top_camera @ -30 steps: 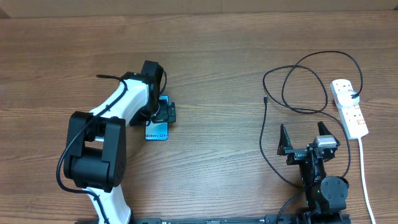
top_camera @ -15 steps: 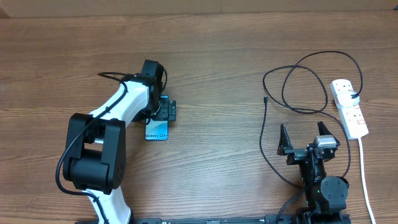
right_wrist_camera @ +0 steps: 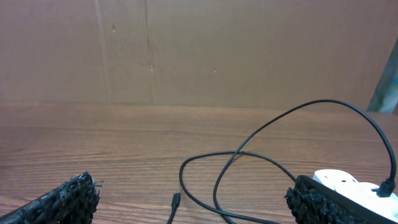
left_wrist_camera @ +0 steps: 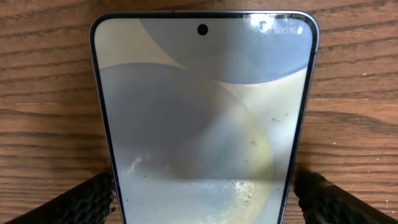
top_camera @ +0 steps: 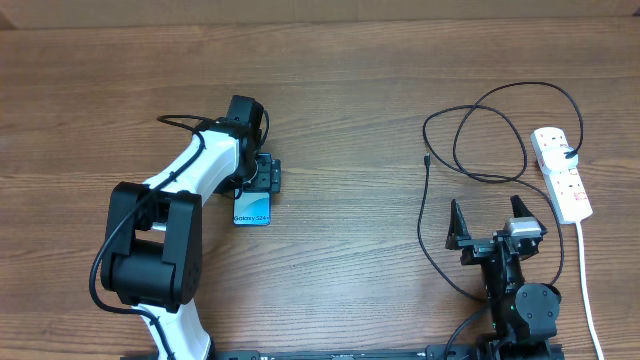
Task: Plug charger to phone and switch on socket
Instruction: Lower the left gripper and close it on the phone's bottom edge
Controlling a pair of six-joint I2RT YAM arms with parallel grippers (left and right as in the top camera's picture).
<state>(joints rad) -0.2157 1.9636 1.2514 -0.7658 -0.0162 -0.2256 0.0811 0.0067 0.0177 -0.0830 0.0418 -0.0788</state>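
The phone (top_camera: 252, 213), light blue with "Galaxy S24" text, lies flat on the wooden table at centre left. My left gripper (top_camera: 260, 178) sits over its upper part. In the left wrist view the phone (left_wrist_camera: 202, 106) fills the frame and the left gripper (left_wrist_camera: 202, 202) has both fingers against its long edges. The black charger cable (top_camera: 490, 135) loops at the right. Its small tip (top_camera: 427, 158) lies free and its black plug (top_camera: 570, 153) sits in the white socket strip (top_camera: 562, 185). My right gripper (top_camera: 490, 228) is open and empty, below the loops.
The strip's thick white cord (top_camera: 586, 275) runs down to the front edge at far right. In the right wrist view the cable tip (right_wrist_camera: 176, 200) lies between the fingers of the right gripper (right_wrist_camera: 193, 205), the strip (right_wrist_camera: 339, 180) at right, a cardboard wall (right_wrist_camera: 199, 50) behind.
My left gripper's jaws have drawn in slightly around the phone and the wrist shifted a little forward. The right arm, the cable and the strip have not moved.
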